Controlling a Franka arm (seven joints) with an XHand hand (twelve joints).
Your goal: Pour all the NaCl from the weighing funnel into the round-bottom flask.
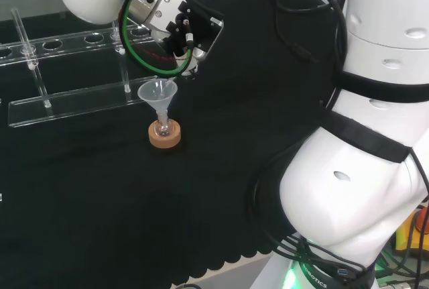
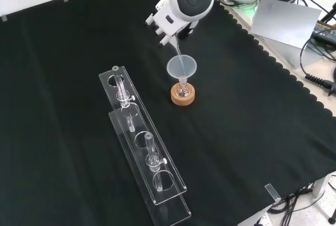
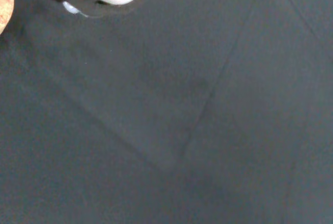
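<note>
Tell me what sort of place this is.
Most likely a chemistry lab bench: a small flask on a cork ring with a funnel in its neck, a clear rack, and a robot hand above.

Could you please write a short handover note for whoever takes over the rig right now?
Robot hand: raised above the funnel; its fingers are closed on the weighing funnel.
Weighing funnel: a clear, thin spout slants down from the robot hand into the funnel.
Funnel sits in the neck of the small round-bottom flask, which stands on a cork ring mid-cloth. Clear tube rack lies beside it, apart.
Done: weighing funnel brought over and tipped.
Left: I cannot see whether any NaCl has passed; finish the pour, then withdraw.
</note>
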